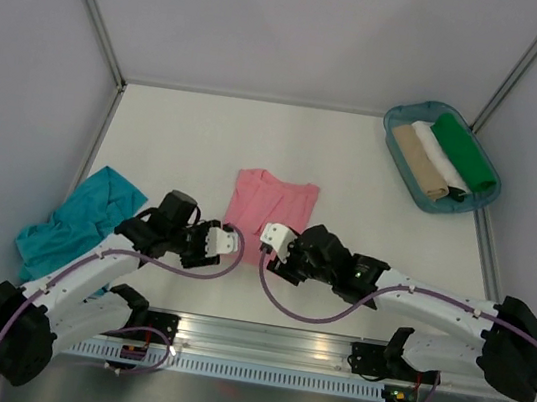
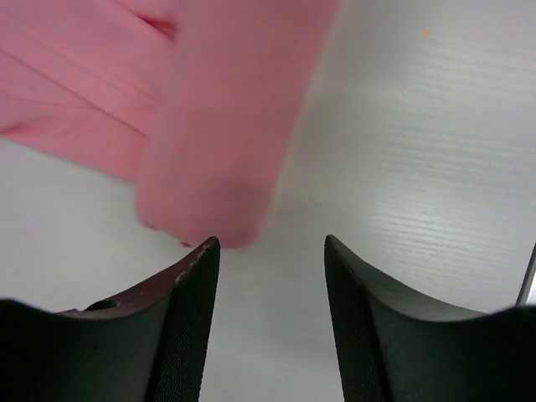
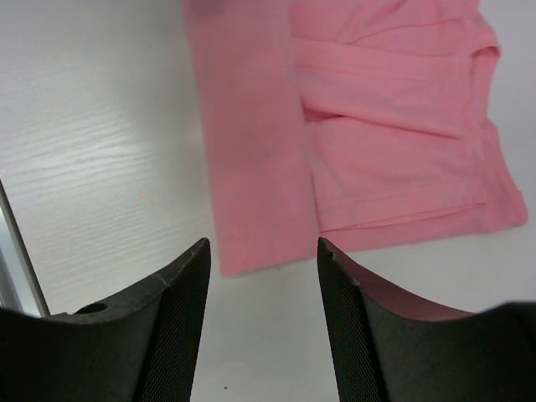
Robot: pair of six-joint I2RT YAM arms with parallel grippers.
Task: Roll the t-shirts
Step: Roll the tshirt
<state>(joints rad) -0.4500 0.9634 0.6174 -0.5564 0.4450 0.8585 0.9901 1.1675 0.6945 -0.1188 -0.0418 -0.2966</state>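
Top view: the pink tee (image 1: 275, 202) lies folded narrow at the middle of the table (image 1: 177, 137). The teal tee (image 1: 78, 223) sits crumpled at the left.

Left wrist: the left gripper (image 2: 268, 243) is part open and empty, with the pink tee's near end just ahead.

Right wrist: the right gripper (image 3: 264, 243) is likewise part open, its 2 fingers holding nothing.

Rolling looks about to start. Next, both should pinch that near edge evenly.

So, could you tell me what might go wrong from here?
The open left gripper and right gripper sit just short of the near edge of the pink t-shirt; closing now might catch one layer or nothing. Its folded layers overlap unevenly, so a roll could skew. The left arm could drag the crumpled teal t-shirt beside it.
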